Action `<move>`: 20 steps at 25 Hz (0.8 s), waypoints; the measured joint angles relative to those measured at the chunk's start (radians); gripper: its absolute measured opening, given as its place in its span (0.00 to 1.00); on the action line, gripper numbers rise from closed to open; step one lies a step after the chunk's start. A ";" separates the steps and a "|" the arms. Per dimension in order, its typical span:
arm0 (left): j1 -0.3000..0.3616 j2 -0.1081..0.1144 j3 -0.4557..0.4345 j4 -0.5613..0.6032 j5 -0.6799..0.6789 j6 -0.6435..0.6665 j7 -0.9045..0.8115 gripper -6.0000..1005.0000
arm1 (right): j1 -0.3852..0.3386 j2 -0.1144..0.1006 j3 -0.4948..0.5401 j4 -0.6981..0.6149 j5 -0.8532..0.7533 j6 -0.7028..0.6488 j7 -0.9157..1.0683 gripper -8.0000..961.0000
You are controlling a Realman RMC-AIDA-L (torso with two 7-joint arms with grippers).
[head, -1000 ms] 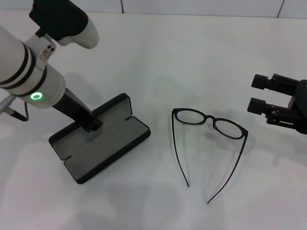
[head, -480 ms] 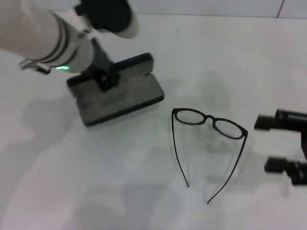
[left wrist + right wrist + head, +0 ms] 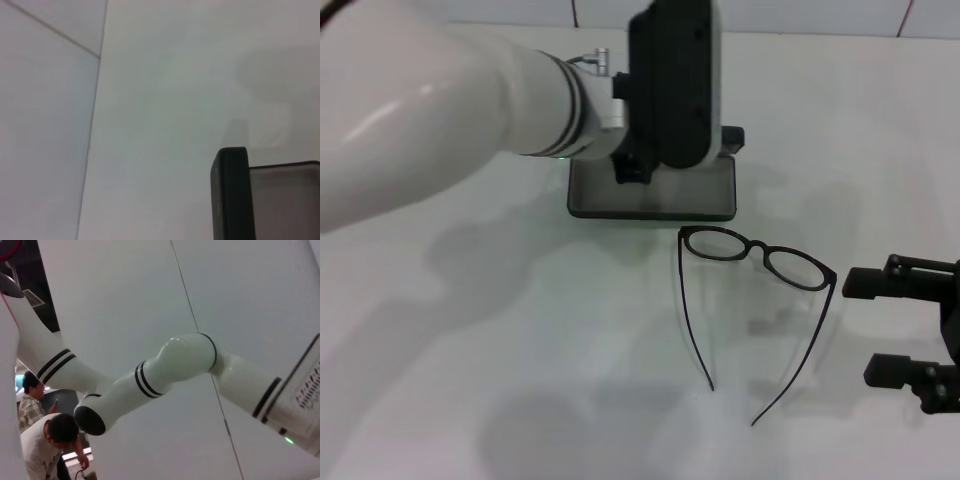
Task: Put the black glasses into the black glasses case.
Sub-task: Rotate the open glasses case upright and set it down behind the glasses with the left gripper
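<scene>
The black glasses point(image 3: 758, 248) lie open on the white table, lenses toward the far side and both temple arms pointing at the front edge. Just behind them sits the black glasses case point(image 3: 665, 200), open with its grey lining up. My left arm reaches across from the left, and its black wrist covers the case's far side. My left gripper point(image 3: 628, 170) holds the case there, mostly hidden. The left wrist view shows the case wall point(image 3: 230, 195) and lining. My right gripper point(image 3: 876, 328) hovers open to the right of the glasses, fingers pointing at them.
The white table point(image 3: 520, 350) stretches bare to the front left. A tiled wall edge point(image 3: 770, 25) runs along the back. The right wrist view shows only my left arm point(image 3: 170, 367), a wall and two people point(image 3: 55, 440) far off.
My left arm swung the case from the front left to the back centre, just behind the glasses. My right gripper moved toward the front at the right edge. The glasses stayed put.
</scene>
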 joint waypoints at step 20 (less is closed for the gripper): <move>-0.085 -0.004 0.027 -0.178 -0.029 -0.051 0.022 0.21 | 0.000 -0.002 0.045 0.008 0.008 0.053 -0.001 0.75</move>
